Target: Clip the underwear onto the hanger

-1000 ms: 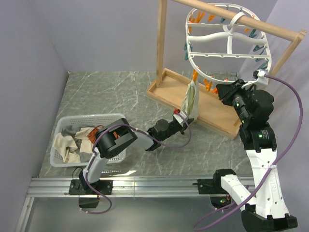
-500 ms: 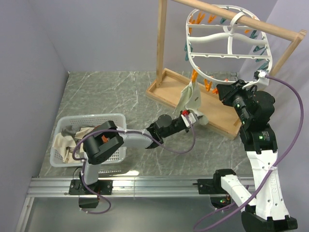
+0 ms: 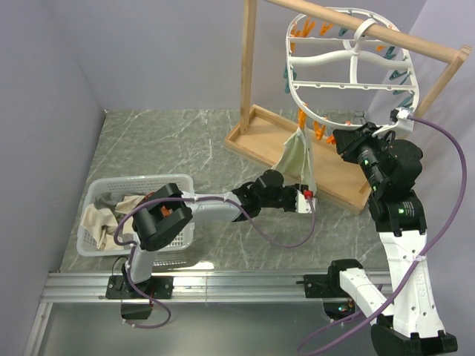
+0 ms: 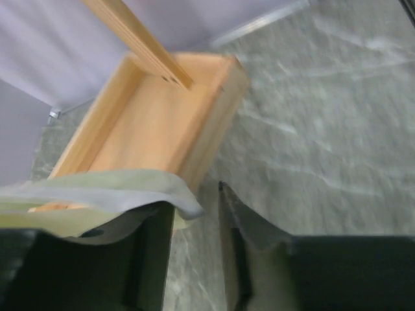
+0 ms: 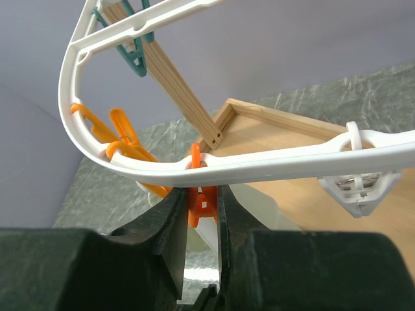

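**Me:** Change noted. Over the last second my left gripper (image 3: 306, 197) went right and down along the front of the stand (image 3: 326, 176), and its fingers went from together to apart. The underwear (image 3: 298, 154) was pulled out sideways half a second ago. It now hangs narrow and straight.

**Checker:** So the left has let go?

**Me:** By the wrist view, yes. The floor (image 4: 337, 129) shows through the gap between the fingers and nothing is pinched there. The hem only drapes over one finger.

**Checker:** Where is the top of the cloth?

**Me:** Up at the low rim of the hanger (image 5: 259, 161), among the orange pegs and above the stand's base. It hangs with no pull from my left, so I judge that something up there holds it.

**Checker:** And the right?

**Me:** My right gripper (image 5: 202, 196) has not moved. It is clamped on an orange clip (image 5: 203, 205) under the rim. Pale fabric shows just behind and below that clip. I cannot tell whether the clip bites the fabric.

**Checker:** What does that mean for the task?

**Me:** My judgement is that one corner is probably pegged, and the release served as the test. Next I should ease the right off the clip and watch for slip. The risk is that a thin bite lets the cloth drop.
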Tool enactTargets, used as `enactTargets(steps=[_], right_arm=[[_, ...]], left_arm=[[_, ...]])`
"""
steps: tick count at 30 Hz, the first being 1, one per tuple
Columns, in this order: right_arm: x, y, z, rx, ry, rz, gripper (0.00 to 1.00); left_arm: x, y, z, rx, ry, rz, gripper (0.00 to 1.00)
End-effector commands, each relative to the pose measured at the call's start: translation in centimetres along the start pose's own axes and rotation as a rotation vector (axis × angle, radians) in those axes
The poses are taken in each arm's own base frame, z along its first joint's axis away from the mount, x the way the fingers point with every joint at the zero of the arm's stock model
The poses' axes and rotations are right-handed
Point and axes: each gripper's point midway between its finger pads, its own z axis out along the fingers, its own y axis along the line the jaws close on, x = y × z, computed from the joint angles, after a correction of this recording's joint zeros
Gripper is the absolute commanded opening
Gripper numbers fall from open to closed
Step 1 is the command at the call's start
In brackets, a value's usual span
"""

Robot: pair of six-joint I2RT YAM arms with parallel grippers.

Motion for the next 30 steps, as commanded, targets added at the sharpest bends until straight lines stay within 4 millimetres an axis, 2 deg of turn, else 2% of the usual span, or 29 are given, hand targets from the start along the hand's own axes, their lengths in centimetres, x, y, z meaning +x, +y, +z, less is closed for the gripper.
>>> enactTargets(steps=[1,3,5,7,8,9,10,11,13,15,16,19,26,30], right_arm=[[-1.5,0.9,-0.4,-0.030,-0.047,-0.018,0.00],[-1.3,0.8,-0.2,-0.026,-0.042,-0.016,0.00],[-1.3,0.9,-0.3,-0.031,-0.042,-0.016,0.00],[-1.4,0.8,-0.3,-0.029,-0.045,-0.018,0.00],[-1.4,0.8,-0.3,-0.028,-0.046,-0.018,0.00],[-1.4,0.9,-0.3,-0.029,-0.045,-0.016,0.00],[-1.4,0.9,-0.3,-0.031,-0.046,-0.018,0.00],[-1.4,0.9,-0.3,-0.030,-0.048,-0.018,0.00],[-1.3,0.9,-0.3,-0.031,-0.046,-0.016,0.00],[-1.3,0.8,-0.2,-0.031,-0.045,-0.016,0.00],[-1.3,0.9,-0.2,-0.035,-0.046,-0.015,0.00],[-1.2,1.0,-0.1,-0.039,-0.044,-0.011,0.00],[-1.2,1.0,0.0,-0.039,-0.044,-0.012,0.00],[-1.3,1.0,0.0,-0.041,-0.048,-0.013,0.00]], left_arm=[[0.4,-0.4,0.2,0.102,0.030,0.090,0.44],[1.2,-0.6,-0.3,0.146,0.075,0.100,0.54],[1.0,0.4,-0.9,0.182,0.083,0.167,0.62],[1.3,0.7,-2.7,0.247,0.103,0.200,0.66],[1.0,1.3,-3.4,0.276,0.088,0.289,0.66],[1.9,-0.1,-5.5,0.375,0.138,0.271,0.69],[1.8,0.8,-6.8,0.404,0.136,0.296,0.74],[1.4,0.7,-7.7,0.460,0.099,0.384,0.74],[1.4,0.3,-10.8,0.557,0.126,0.376,0.74],[1.2,-0.1,-12.4,0.634,0.128,0.457,0.79],[1.3,-0.8,-13.9,0.694,0.160,0.439,0.79],[1.1,-0.1,-15.3,0.734,0.209,0.541,0.78],[1.3,2.3,-16.3,0.717,0.247,0.792,0.78],[1.4,2.5,-16.8,0.732,0.264,0.854,0.77]])
